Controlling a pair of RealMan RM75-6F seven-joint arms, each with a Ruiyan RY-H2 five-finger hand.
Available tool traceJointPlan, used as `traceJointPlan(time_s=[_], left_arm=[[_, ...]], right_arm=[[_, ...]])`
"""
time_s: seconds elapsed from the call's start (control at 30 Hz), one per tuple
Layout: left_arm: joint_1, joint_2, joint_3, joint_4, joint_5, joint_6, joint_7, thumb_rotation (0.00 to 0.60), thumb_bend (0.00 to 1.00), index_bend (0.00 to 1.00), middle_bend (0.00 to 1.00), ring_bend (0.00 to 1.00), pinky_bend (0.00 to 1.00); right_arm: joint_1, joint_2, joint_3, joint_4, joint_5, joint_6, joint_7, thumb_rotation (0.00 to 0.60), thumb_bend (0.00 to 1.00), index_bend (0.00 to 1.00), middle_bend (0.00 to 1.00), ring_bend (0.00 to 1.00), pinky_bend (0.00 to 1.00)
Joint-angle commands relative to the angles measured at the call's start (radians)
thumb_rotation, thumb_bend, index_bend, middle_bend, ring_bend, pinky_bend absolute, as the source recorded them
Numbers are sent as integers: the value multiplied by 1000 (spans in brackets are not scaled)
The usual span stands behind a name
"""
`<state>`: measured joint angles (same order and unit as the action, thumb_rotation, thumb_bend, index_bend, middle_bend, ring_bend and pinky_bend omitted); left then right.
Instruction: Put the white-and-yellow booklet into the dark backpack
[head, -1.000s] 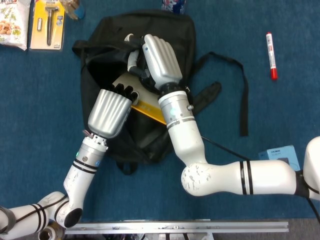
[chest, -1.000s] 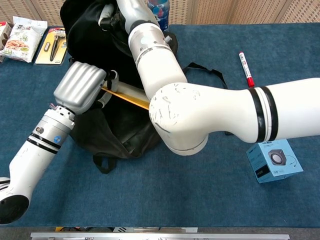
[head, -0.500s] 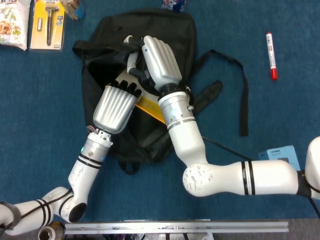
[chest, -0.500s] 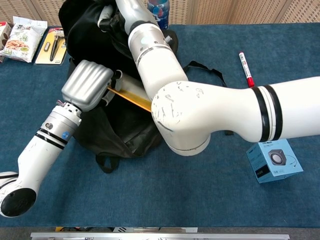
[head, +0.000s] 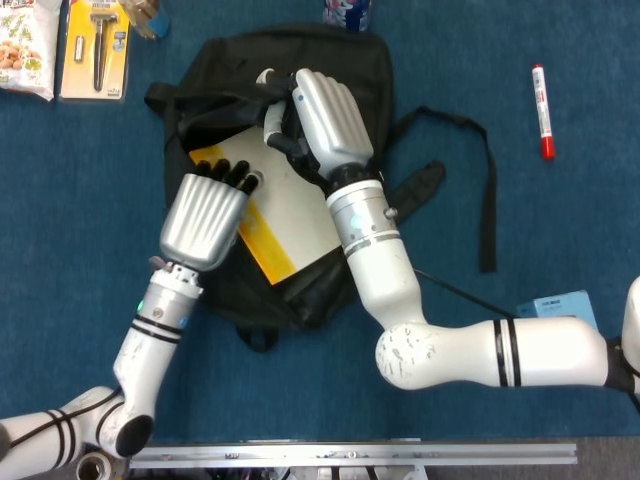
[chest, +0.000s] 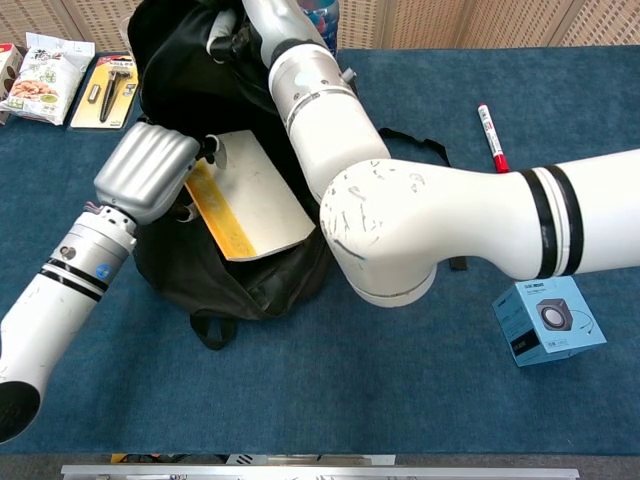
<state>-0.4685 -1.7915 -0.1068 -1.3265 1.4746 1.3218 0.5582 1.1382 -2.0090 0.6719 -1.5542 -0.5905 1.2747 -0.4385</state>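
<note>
The dark backpack (head: 340, 70) (chest: 215, 275) lies on the blue table with its mouth facing left. On it rests the white-and-yellow booklet (head: 290, 210) (chest: 260, 190), face up, its yellow strip along the left side and its top end at the mouth. My left hand (head: 203, 218) (chest: 148, 170) holds the booklet's top left corner, fingers curled over the edge. My right hand (head: 328, 115) (chest: 232, 22) grips the backpack's upper rim and holds it up. The inside of the bag is dark and hidden.
A red marker (head: 541, 110) (chest: 490, 138) lies at the right. A blue box (head: 560, 308) (chest: 548, 320) sits near the right front. A snack bag (head: 25, 45) (chest: 45, 75), a carded tool (head: 95, 45) (chest: 105, 90) and a bottle (head: 348, 10) stand at the back. A black strap (head: 487, 200) trails right.
The booklet has swung from nearly edge-on to lying flat and face up on the bag. My left hand has drawn back toward the left. The right hand has hardly moved.
</note>
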Motion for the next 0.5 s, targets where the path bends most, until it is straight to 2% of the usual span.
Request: traceJointPlan(time_s=[0.03,0.23,0.5], left_arm=[[22,23,13,-34,-9,15,3,600,133,336,323,319,449],[55,70,32,-103,-18,35,5,600,131,259,238,244,420],[108,146,68,-178,-4,81,-15,600,131,220,214,226,405]], right_arm=[[-4,3,-3,0,1,-3,4,600,809,634,583,552,755],[-16,16,-3,-10,1,-10,17,600,809,634,583,552,755],[-38,48,-22,-41,-3,-23,22,600,808,634,582,551,755]])
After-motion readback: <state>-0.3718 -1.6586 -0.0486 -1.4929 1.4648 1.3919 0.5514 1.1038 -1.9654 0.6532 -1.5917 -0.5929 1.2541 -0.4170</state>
